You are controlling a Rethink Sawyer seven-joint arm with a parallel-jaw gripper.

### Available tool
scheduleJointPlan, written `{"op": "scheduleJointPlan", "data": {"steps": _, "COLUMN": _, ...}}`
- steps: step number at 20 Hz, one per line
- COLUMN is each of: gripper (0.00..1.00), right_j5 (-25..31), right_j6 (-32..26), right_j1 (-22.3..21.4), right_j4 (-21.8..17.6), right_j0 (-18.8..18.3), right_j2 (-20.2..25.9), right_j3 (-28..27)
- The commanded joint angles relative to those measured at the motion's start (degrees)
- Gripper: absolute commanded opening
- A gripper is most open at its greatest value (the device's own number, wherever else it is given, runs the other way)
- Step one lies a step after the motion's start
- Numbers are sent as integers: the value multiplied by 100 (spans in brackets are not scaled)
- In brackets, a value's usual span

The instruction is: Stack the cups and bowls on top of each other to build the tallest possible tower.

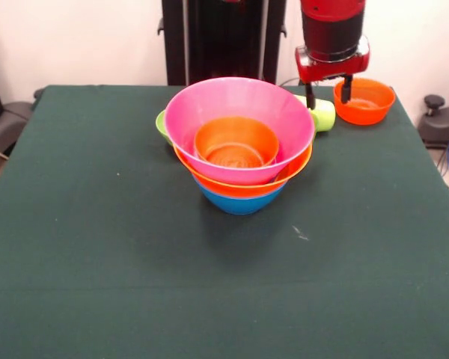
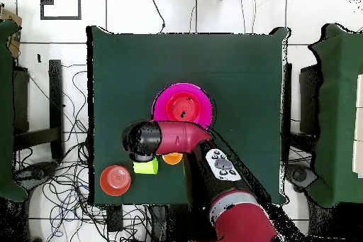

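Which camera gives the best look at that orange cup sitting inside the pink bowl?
The front view: the orange cup shows clearly, upright inside the pink bowl, rim and inside visible. The overhead view shows only a reddish patch within the pink bowl, partly covered by the arm.

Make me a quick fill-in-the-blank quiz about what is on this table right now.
1. The top bowl of the tower is ____.
2. The lowest bowl in the tower is ____.
3. Inside the pink bowl sits a small ____ bowl.
4. The gripper hangs between a lime-yellow cup and a separate orange bowl, near the table's ____ edge in the front view.

Answers: pink; blue; orange; far
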Motion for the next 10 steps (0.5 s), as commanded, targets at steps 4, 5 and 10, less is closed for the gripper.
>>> {"op": "scheduleJointPlan", "data": {"steps": 4, "gripper": 100, "right_j5": 47, "right_j6": 60, "right_j1": 131, "right_j4": -141, "right_j0": -43, "right_j2": 490, "right_j3": 203}}
{"op": "scheduleJointPlan", "data": {"steps": 5, "gripper": 100, "right_j5": 49, "right_j6": 90, "right_j1": 167, "right_j4": -164, "right_j0": -7, "right_j2": 456, "right_j3": 212}}
{"op": "scheduleJointPlan", "data": {"steps": 10, "gripper": 100, "right_j5": -648, "right_j6": 237, "right_j1": 568, "right_j4": -206, "right_j0": -28, "right_j2": 621, "right_j3": 598}}
